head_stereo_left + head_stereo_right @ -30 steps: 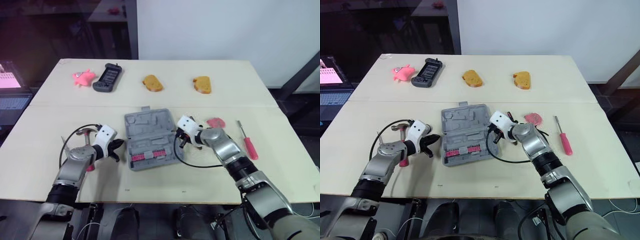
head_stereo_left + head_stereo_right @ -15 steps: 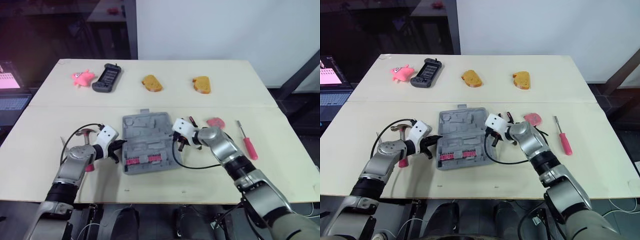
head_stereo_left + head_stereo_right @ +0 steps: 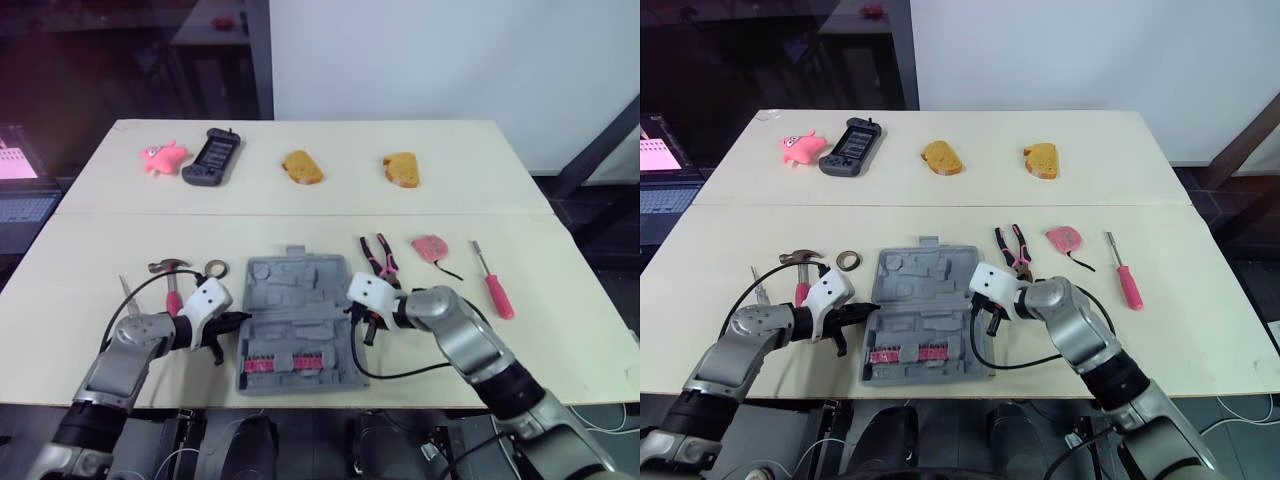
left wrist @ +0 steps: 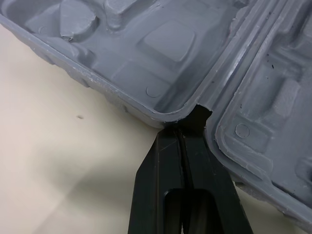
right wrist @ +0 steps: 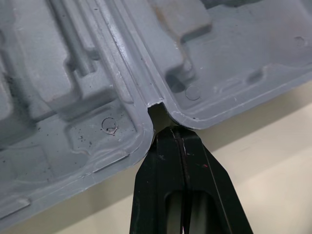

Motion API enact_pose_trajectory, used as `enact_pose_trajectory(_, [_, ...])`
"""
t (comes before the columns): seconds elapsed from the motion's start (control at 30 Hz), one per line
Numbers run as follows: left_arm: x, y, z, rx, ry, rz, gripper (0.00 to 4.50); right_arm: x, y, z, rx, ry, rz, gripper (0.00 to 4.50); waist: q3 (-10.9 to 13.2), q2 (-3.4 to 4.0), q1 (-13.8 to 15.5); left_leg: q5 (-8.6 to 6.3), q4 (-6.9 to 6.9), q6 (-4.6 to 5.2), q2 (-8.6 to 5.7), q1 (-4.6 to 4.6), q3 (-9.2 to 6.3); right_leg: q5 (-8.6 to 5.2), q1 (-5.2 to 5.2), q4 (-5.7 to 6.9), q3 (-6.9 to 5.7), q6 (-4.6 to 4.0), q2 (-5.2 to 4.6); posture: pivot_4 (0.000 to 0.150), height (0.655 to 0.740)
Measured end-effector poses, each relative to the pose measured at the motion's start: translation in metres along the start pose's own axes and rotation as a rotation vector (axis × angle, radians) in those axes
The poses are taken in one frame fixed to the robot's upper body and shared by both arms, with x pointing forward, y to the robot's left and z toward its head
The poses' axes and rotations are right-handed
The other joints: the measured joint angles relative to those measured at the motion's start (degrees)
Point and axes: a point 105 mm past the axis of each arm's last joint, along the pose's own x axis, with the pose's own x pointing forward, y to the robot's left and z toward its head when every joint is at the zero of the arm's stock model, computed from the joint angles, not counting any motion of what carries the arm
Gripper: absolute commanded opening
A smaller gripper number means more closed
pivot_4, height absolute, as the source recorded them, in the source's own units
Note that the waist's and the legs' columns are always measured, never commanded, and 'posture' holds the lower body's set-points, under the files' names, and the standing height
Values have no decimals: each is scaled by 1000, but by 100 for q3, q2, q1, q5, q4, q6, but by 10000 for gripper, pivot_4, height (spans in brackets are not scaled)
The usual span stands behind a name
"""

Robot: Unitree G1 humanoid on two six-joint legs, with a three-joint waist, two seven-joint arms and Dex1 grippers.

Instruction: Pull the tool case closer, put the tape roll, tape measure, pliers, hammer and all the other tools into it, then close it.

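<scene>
Left claw [image 3: 224, 324] is pressed together with nothing between its fingers [image 4: 163, 185], the tips lodged in the hinge notch on the left side of the open tool case [image 3: 300, 322]; right claw [image 3: 364, 326] is likewise closed on nothing, its tips seated in the matching notch on the right side; so the case is hooked, not gripped. It lies flat and open on the desk [image 3: 560, 340], its near half close to the front edge, with a row of pink bits [image 3: 268, 365] in that half. Tape roll [image 3: 214, 267] and hammer [image 3: 167, 270] lie just beyond the left arm; pliers [image 3: 378, 255], tape measure [image 3: 431, 247] and a red screwdriver [image 3: 494, 286] lie beyond and to the right of the case; none is packed yet.

The likeliest trouble is a slip; the notches are shallow, and a closed tip riding up out of one would leave a single claw hooked, which would probably swing the case askew. Any further pull looks risky, since the near half could overhang the front edge and tip, spilling the bits. The black cable [image 3: 400, 372] looping from the right wrist runs beside the case's near right corner and could catch there. The left arm sits close to the hammer's pink handle and might nudge it when it lifts away; a knock to the far half could also fold it shut before anything is loaded.
</scene>
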Motion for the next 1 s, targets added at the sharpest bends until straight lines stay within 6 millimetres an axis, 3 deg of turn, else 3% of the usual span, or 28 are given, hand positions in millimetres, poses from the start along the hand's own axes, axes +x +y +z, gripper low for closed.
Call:
enact_pose_trajectory(0.47, [-5, -22, -11, -10, 23, -34, 0, -12, 27, -11, 86, 39, 0, 152, -22, 0, 0, -2, -1, 2, 0, 0, 0, -10, 0, -6, 2, -18, -2, 1500, 7400])
enact_pose_trajectory(1.0, [-14, -39, -19, -21, 37, -61, 0, -17, 38, -13, 124, 57, 37, 152, -25, -1, -8, -2, -2, 3, 0, 1, 1, -13, -4, -7, 3, -24, -3, 1500, 7400])
